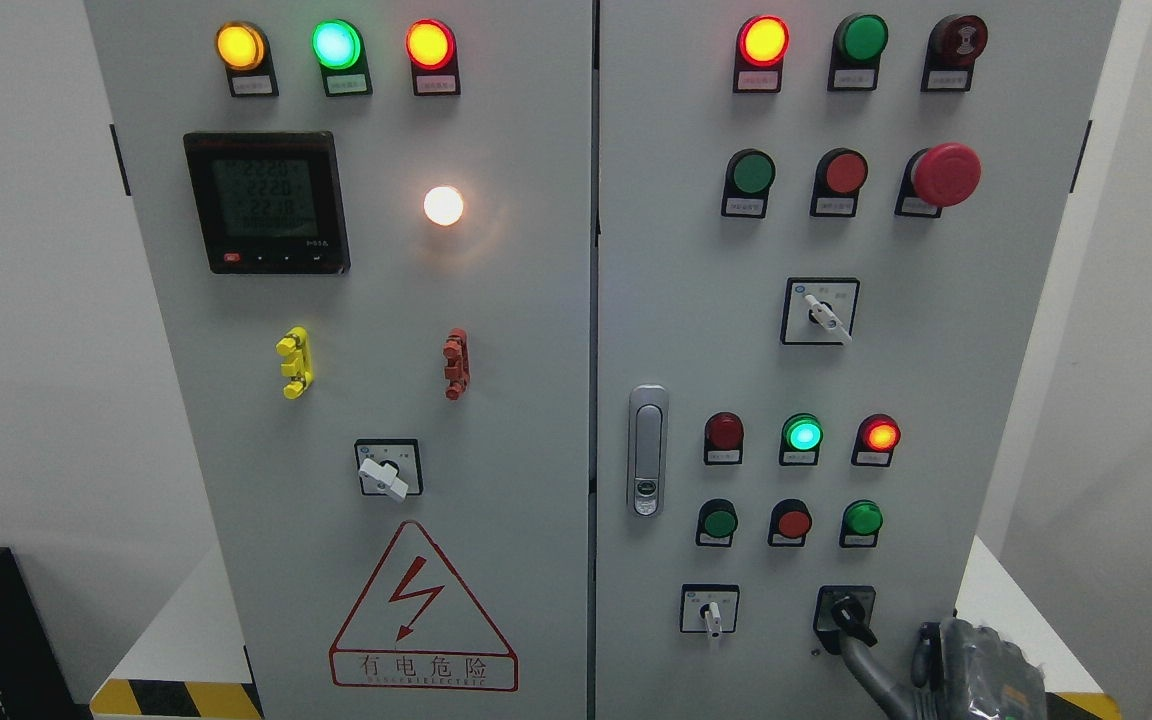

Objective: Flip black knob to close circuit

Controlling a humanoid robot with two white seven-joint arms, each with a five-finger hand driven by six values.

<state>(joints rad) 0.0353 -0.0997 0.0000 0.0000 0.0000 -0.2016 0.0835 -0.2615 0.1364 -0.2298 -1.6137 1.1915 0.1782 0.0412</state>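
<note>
- The grey electrical cabinet (536, 330) filled the head view, its two doors meeting at a vertical seam near the middle.
- The black knob (848, 612) sat at the lower right of the right door, on a dark square plate; its lever pointed down and to the right.
- The right hand (861, 645) came in from the bottom edge at the right. One grey finger (871, 672) reached up to the knob and touched its lever tip; whether the other fingers were curled or spread could not be told, since the hand was cut off by the frame edge.
- Just left of the knob stood a white-handled selector switch (711, 610), its handle pointing straight down.
- Above these, a row of three pilot lamps (802, 435) showed the middle one lit green and the right one lit red-orange; a row of three push-buttons (793, 522) lay beneath.
- A metal door latch (647, 450) was set at the left edge of the right door.
- The left door carried a digital meter (266, 202) with lit figures, a glowing white lamp (443, 205), and a red triangular warning sign (423, 610).
- A red mushroom-head emergency stop (946, 174) stood out at the upper right.
</note>
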